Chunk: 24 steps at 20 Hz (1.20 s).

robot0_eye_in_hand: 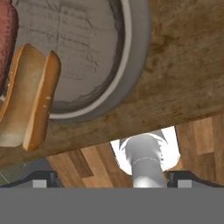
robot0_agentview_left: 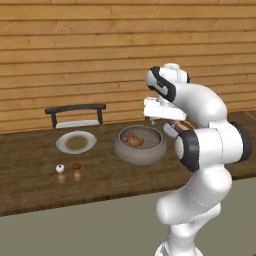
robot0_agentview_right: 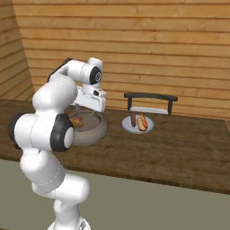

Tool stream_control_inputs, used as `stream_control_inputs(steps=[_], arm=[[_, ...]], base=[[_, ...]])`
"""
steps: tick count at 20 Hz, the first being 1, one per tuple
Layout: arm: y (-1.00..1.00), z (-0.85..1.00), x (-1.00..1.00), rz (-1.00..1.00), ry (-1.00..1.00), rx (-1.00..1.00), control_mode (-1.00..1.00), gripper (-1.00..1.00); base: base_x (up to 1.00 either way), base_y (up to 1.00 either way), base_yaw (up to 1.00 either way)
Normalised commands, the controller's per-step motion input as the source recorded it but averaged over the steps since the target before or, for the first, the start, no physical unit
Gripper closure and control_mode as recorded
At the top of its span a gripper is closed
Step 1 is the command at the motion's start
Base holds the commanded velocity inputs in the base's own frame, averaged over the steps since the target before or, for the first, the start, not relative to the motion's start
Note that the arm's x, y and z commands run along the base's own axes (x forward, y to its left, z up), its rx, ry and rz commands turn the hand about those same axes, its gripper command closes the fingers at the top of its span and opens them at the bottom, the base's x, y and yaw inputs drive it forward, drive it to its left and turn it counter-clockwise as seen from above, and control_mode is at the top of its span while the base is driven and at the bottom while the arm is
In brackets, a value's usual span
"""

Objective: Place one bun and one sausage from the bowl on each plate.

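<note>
Over the bowl on the wooden surface my fingers stand released, grasping nothing. One bun and a sausage lie inside the bowl; another pair rests on the far plate.

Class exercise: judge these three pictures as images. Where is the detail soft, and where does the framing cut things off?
Left base view: flat, even light, and the bowl's contents are small and coarse. Right base view: the arm covers part of the bowl. Hand view: the bun is large and fairly sharp, but the left edge crops the sausage.
</note>
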Motion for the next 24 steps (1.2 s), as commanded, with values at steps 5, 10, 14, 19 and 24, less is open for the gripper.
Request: stream_control_inputs(steps=[5, 10, 14, 19, 24], arm=[[0.69, -0.05, 0.44, -0.02, -0.04, 0.0, -1.0, -1.0], [0.35, -0.06, 0.76, 0.0, 0.0, 0.0, -1.0, -1.0], [-0.02, -0.07, 0.25, 0.0, 0.02, 0.01, -1.0, -1.0], [0.0, -0.2, 0.05, 0.0, 0.03, 0.0, -1.0, -1.0], [0.13, -0.31, -0.19, -0.04, 0.01, 0.0, -1.0, -1.0]], base=[[0.0, 0.0, 0.0], [0.0, 0.0, 0.0], [0.0, 0.0, 0.0], [0.0, 0.0, 0.0], [0.0, 0.0, 0.0]])
